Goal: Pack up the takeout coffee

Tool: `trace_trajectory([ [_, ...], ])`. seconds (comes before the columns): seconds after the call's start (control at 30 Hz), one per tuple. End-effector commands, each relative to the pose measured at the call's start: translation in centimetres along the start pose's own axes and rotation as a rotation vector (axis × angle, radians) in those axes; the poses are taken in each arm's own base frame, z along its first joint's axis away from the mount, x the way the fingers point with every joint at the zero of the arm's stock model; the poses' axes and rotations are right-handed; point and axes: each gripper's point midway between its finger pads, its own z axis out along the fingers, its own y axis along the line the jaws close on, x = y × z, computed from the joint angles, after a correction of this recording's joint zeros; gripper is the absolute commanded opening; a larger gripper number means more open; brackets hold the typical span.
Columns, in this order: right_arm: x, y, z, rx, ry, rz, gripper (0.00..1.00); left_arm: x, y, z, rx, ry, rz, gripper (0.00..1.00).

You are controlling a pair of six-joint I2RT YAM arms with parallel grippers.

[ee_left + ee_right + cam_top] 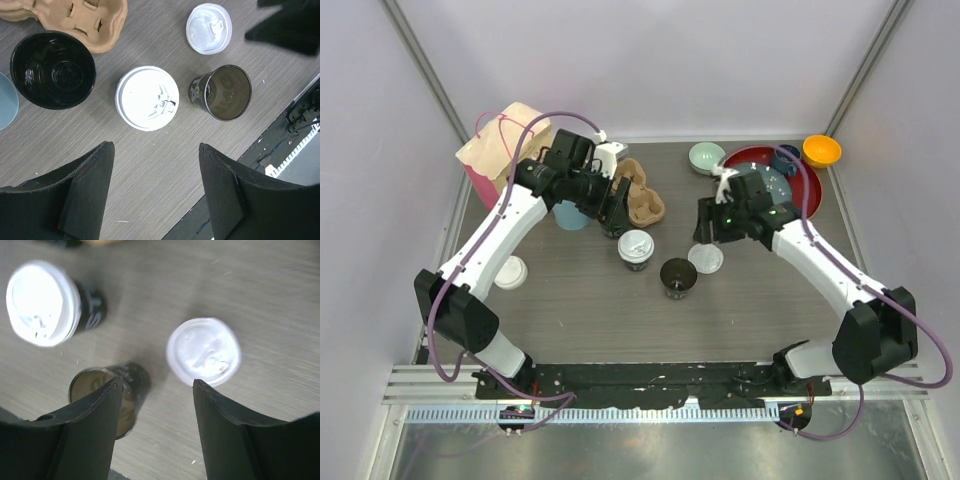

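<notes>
From my screen the counter reads as matt grey laminate with a fine wood grain. The lidded cup wears a smooth white plastic top; the loose lid looks the same (slightly translucent). The open cup is glossy dark see-through plastic. The carrier is rough, matt brown pulp. The left pincer has matt black fingers.

**Pale booth around a dark wood-grain surface**

A dark grey wood-grain surface fills the middle of the frame. Plain pale lilac walls close it in at the top and both sides. Metal struts slant down the upper corners. The light is soft and even.
</notes>
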Motion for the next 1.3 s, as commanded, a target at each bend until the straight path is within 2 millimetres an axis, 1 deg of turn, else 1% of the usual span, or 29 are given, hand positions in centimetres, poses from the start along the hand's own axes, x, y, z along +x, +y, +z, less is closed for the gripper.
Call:
trace_trajectory([
  [0.0, -2.9, -4.7, -0.8, 0.054, -0.133, 0.165, 0.61, -0.6, -0.7, -0.9, 0.031, -0.036, 0.026, 0.72],
  [0.07, -1.4, -7.1, 0.6, 0.094, -0.083, 0.222, 0.56, -0.6, -0.8, -0.9, 0.037, -0.038, 0.025, 0.72],
  [0.1, -0.9, -7.6, 1.2, 0.103, -0.064, 0.232, 0.55, -0.5, -0.8, -0.8, 0.040, -0.035, 0.021, 0.72],
  [0.13, 0.0, -8.2, 2.4, 0.114, -0.024, 0.239, 0.55, -0.4, -0.8, -0.8, 0.041, -0.034, 0.021, 0.72],
  [0.2, 0.7, -9.1, 3.3, 0.148, -0.007, 0.245, 0.57, -0.2, -0.9, -0.7, 0.047, -0.029, 0.020, 0.72],
  [0.27, 1.7, -9.7, 4.5, 0.161, 0.027, 0.248, 0.59, -0.1, -0.9, -0.7, 0.049, -0.027, 0.018, 0.72],
  [0.33, 2.0, -10.1, 5.3, 0.167, 0.044, 0.250, 0.59, -0.1, -0.9, -0.6, 0.054, -0.028, 0.015, 0.72],
  [0.37, 2.7, -10.3, 6.0, 0.168, 0.073, 0.254, 0.59, -0.1, -1.0, -0.6, 0.058, -0.029, 0.017, 0.72],
  [0.43, 3.0, -10.3, 6.6, 0.162, 0.086, 0.254, 0.57, -0.1, -1.1, -0.5, 0.066, -0.028, 0.015, 0.72],
  [0.47, 3.6, -10.5, 7.1, 0.164, 0.108, 0.259, 0.53, -0.1, -1.2, -0.5, 0.068, -0.029, 0.016, 0.72],
  [0.6, 4.6, -10.4, 8.3, 0.140, 0.140, 0.268, 0.43, -0.2, -1.1, -0.4, 0.070, -0.028, 0.013, 0.72],
  [0.63, 4.7, -10.3, 8.4, 0.136, 0.145, 0.268, 0.38, -0.2, -1.2, -0.3, 0.071, -0.028, 0.012, 0.72],
  [0.7, 5.1, -10.5, 8.9, 0.136, 0.159, 0.273, 0.33, -0.2, -1.2, -0.3, 0.074, -0.028, 0.013, 0.72],
  [0.73, 5.2, -10.4, 9.0, 0.134, 0.166, 0.275, 0.28, -0.2, -1.2, -0.3, 0.075, -0.028, 0.011, 0.72],
  [0.8, 5.3, -10.4, 9.0, 0.133, 0.170, 0.270, 0.21, -0.2, -1.2, -0.3, 0.075, -0.027, 0.010, 0.72],
  [0.83, 5.4, -10.5, 9.0, 0.130, 0.172, 0.267, 0.13, -0.1, -1.2, -0.2, 0.076, -0.023, 0.007, 0.72],
  [0.93, 4.7, -10.4, 8.3, 0.136, 0.153, 0.253, 0.01, 0.1, -1.2, -0.1, 0.078, -0.019, -0.001, 0.71],
  [1.0, 3.9, -10.5, 7.5, 0.153, 0.127, 0.241, 0.01, 0.2, -1.3, 0.0, 0.084, -0.017, -0.006, 0.70],
  [1.03, 2.7, -10.3, 6.6, 0.155, 0.086, 0.231, 0.01, 0.1, -1.4, 0.0, 0.088, -0.019, -0.005, 0.68],
  [1.1, 1.3, -10.5, 5.2, 0.183, 0.031, 0.216, 0.01, -0.1, -1.8, 0.0, 0.110, -0.020, -0.012, 0.67],
  [1.13, -0.3, -10.0, 3.6, 0.180, -0.032, 0.190, 0.01, -0.3, -2.0, -0.1, 0.122, -0.022, -0.012, 0.65],
  [1.17, -1.2, -9.7, 2.7, 0.176, -0.072, 0.167, 0.01, -0.6, -2.3, -0.3, 0.133, -0.026, -0.015, 0.64],
  [1.23, -2.9, -8.5, 0.7, 0.153, -0.155, 0.083, 0.01, -0.8, -3.3, -0.4, 0.183, -0.018, -0.021, 0.63],
  [1.27, -4.7, -6.8, -1.4, 0.126, -0.250, 0.024, 0.01, -1.2, -4.0, -0.7, 0.208, -0.021, -0.015, 0.63],
])
